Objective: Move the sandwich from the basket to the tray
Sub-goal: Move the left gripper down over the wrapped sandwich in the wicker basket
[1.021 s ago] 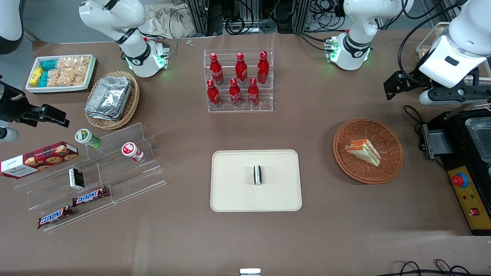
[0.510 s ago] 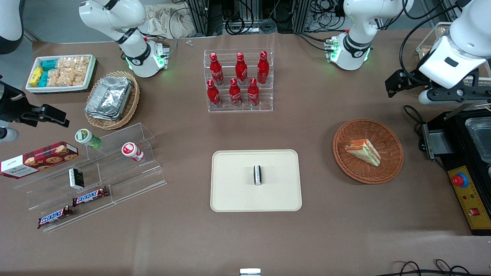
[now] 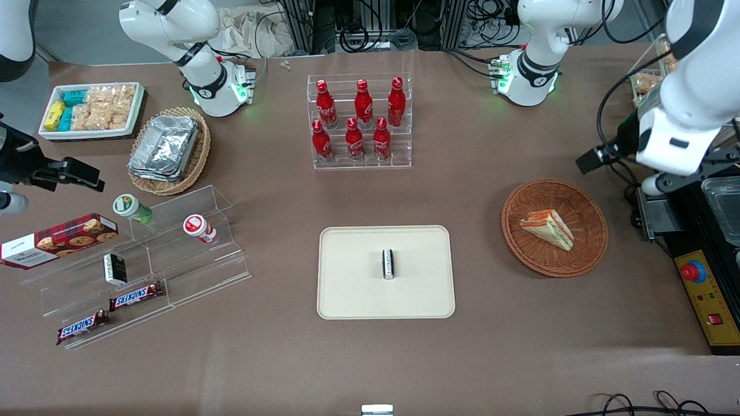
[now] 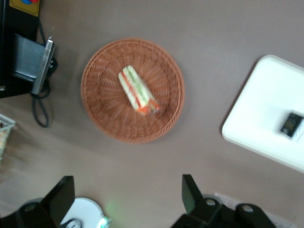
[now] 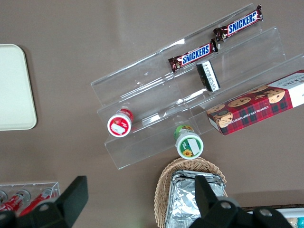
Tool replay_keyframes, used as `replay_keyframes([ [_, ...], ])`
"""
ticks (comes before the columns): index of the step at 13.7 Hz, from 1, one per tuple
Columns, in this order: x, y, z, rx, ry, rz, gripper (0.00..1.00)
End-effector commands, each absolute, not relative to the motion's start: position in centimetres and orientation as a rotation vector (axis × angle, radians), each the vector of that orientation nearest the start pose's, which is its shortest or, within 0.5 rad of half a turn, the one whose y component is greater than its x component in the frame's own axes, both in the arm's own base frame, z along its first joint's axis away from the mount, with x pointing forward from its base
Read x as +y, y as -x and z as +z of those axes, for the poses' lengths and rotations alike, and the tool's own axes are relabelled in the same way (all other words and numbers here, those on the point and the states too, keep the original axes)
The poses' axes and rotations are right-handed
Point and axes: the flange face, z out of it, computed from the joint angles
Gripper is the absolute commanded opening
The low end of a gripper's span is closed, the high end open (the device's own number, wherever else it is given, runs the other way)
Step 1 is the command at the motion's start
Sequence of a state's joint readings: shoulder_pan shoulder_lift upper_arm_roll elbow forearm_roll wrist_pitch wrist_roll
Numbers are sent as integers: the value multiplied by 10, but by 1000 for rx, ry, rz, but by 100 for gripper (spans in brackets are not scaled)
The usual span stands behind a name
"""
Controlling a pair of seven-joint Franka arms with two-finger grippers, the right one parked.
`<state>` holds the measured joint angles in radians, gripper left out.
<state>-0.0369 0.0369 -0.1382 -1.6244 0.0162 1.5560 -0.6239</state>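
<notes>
The sandwich [image 3: 548,228] [image 4: 137,90], a white-bread wedge with orange-red and green layers, lies in the round reddish-brown wicker basket [image 3: 584,254] [image 4: 102,118]. The cream tray [image 3: 352,289] [image 4: 259,123] sits on the table toward the parked arm's end from the basket, with a small dark packet [image 3: 388,263] [image 4: 292,125] on it. My left gripper [image 3: 597,158] [image 4: 126,194] hangs open and empty above the table, beside the basket and farther from the front camera than it. Its black fingers [image 4: 61,192] stand wide apart, well above the sandwich.
A black machine with a red button [image 3: 694,271] stands beside the basket at the working arm's end of the table. A clear rack of red bottles [image 3: 359,124] stands farther from the front camera than the tray. Acrylic steps with snacks [image 3: 144,260] lie toward the parked arm's end.
My left arm's wrist has turned and come nearer the front camera, bringing the gripper closer to the basket. The sandwich, basket and tray have not moved.
</notes>
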Motion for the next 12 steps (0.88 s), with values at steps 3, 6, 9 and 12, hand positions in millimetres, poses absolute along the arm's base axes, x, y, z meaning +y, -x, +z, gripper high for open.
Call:
replay_keyframes([
  [3, -75, -547, 445, -990, 2966, 67, 100],
  [6, -54, -534, 367, -1169, 2929, -12, 100],
  [9, -42, -535, 328, -1271, 2875, 23, 100],
  [12, -41, -538, 306, -1297, 2861, 35, 100],
])
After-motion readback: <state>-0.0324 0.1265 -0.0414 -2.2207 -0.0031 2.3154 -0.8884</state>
